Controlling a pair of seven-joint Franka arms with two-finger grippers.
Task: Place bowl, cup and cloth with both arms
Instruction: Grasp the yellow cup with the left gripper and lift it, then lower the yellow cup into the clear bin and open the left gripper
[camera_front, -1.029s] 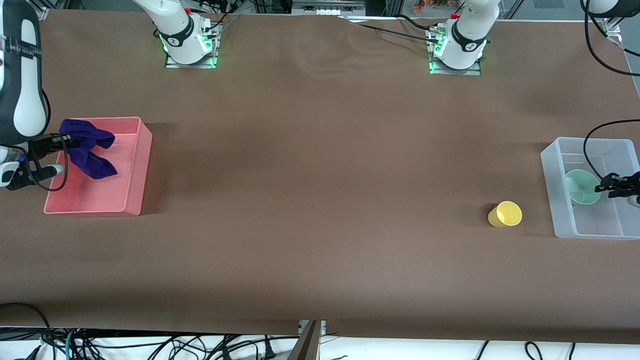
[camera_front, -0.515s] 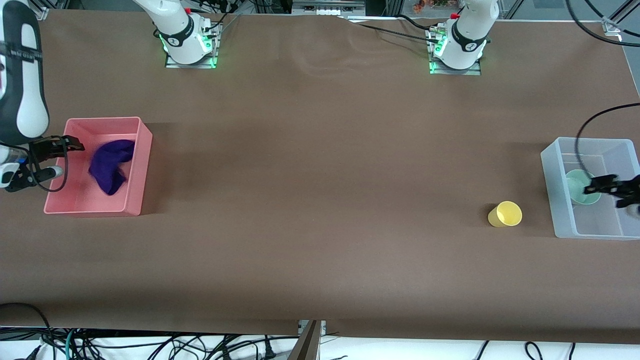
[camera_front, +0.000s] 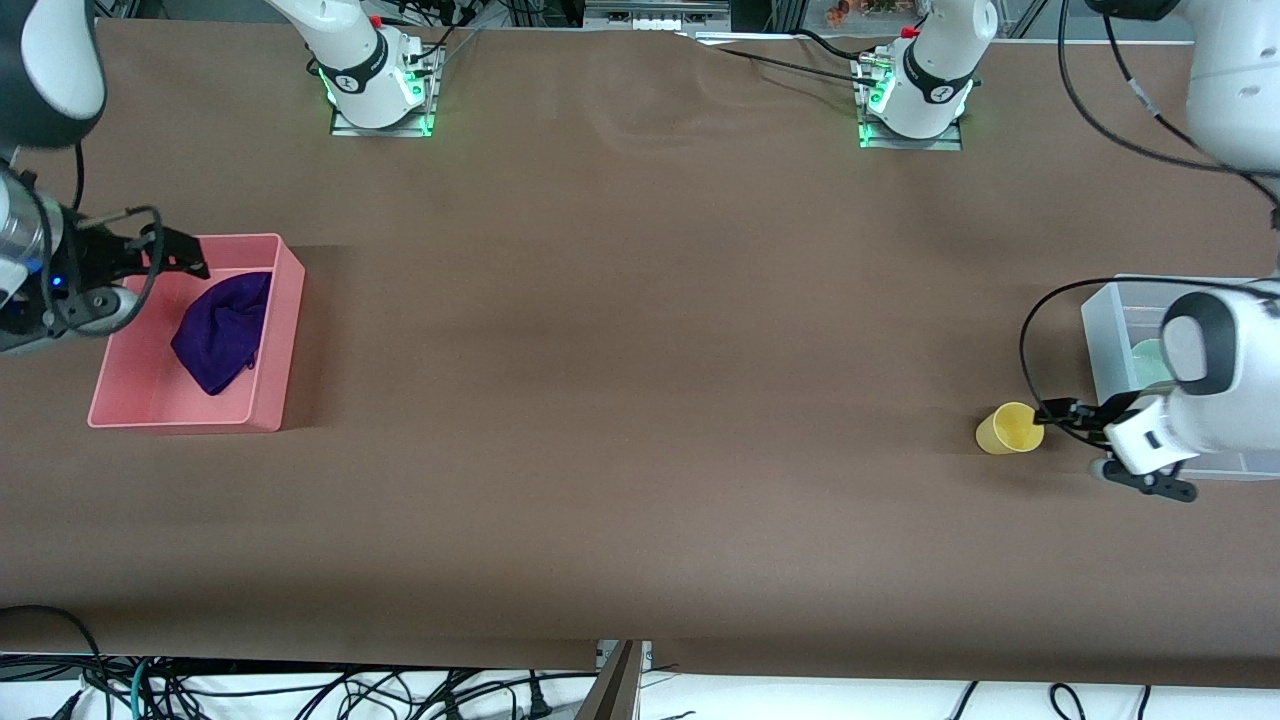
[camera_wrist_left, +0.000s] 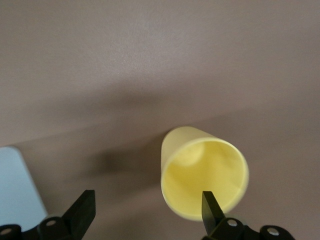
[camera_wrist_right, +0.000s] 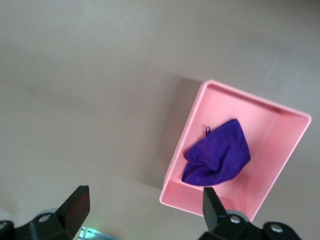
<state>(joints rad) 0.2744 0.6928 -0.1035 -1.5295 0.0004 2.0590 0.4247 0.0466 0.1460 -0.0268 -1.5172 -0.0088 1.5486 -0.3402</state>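
The purple cloth (camera_front: 220, 332) lies bunched in the pink bin (camera_front: 180, 424); it also shows in the right wrist view (camera_wrist_right: 217, 159). My right gripper (camera_front: 190, 262) is open and empty, up over the bin's edge that lies farther from the front camera (camera_wrist_right: 142, 207). The yellow cup (camera_front: 1010, 428) lies on its side on the table beside the clear bin (camera_front: 1103, 335). My left gripper (camera_front: 1048, 410) is open and empty just beside the cup's mouth (camera_wrist_left: 205, 177), with one fingertip (camera_wrist_left: 210, 210) in front of its rim. The mint-green bowl (camera_front: 1148, 362) sits in the clear bin, mostly hidden by the left arm.
The pink bin (camera_wrist_right: 280, 150) stands at the right arm's end of the table, the clear bin (camera_wrist_left: 15, 190) at the left arm's end. The two arm bases (camera_front: 375, 85) (camera_front: 915, 95) stand along the table's edge farthest from the front camera. Brown table lies between the bins.
The right gripper let go of the cloth, which dropped into the pink bin, and lifted away. The left gripper left the bowl in the clear bin and moved out to the cup.
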